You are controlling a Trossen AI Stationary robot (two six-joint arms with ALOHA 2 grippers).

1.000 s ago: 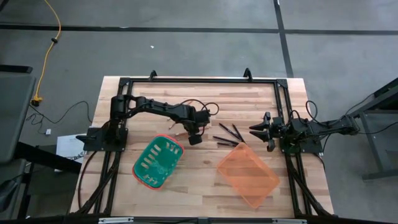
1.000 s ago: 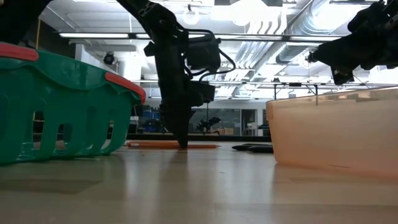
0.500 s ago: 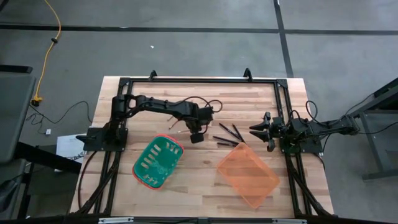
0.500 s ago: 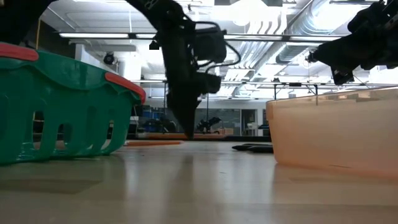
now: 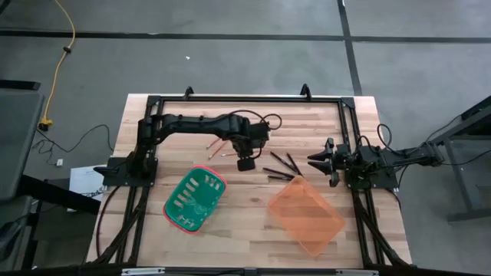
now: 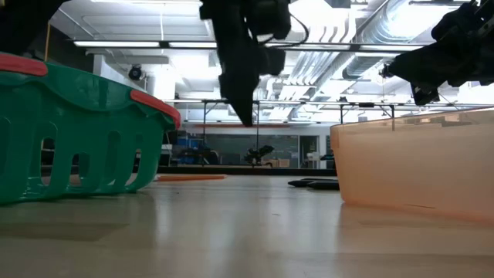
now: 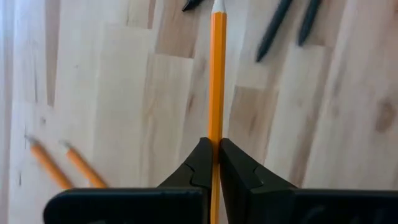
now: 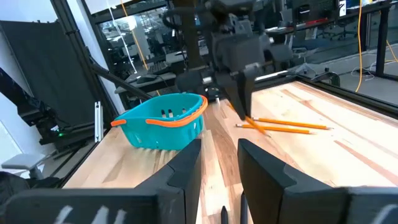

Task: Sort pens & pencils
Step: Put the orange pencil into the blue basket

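Note:
My left gripper (image 5: 244, 163) hangs above the table's middle, shut on one orange pencil (image 7: 216, 74); in the low view its fingers (image 6: 245, 108) end well above the tabletop. Two more pencils (image 5: 217, 144) (image 7: 65, 165) (image 8: 283, 126) lie flat on the table toward the far side. Several dark pens (image 5: 280, 166) (image 7: 273, 28) (image 6: 312, 183) lie flat between the two grippers. My right gripper (image 5: 316, 162) (image 8: 219, 168) waits at the right, open and raised off the table, pointing at the pens. My left gripper pinches the pencil's shaft (image 7: 216, 134) between its two fingers (image 7: 199, 165), which lie across it. The fingers come from above, pointing down. The pencil's sharpened end (image 7: 217, 6) sticks out past them, and the pencil is lifted clear of the table.
A green basket with an orange rim (image 5: 195, 199) (image 6: 77, 131) (image 8: 165, 121) sits near the left of the near edge. A clear orange bin (image 5: 304, 216) (image 6: 417, 162) sits near the right. A black frame (image 5: 245, 98) borders the table's far edge and sides.
My left gripper has risen from the tabletop with the pencil between its fingers and has shifted slightly toward the far edge. The pencil, which lay on the table, is now lifted clear. The other two pencils and the pens stayed put.

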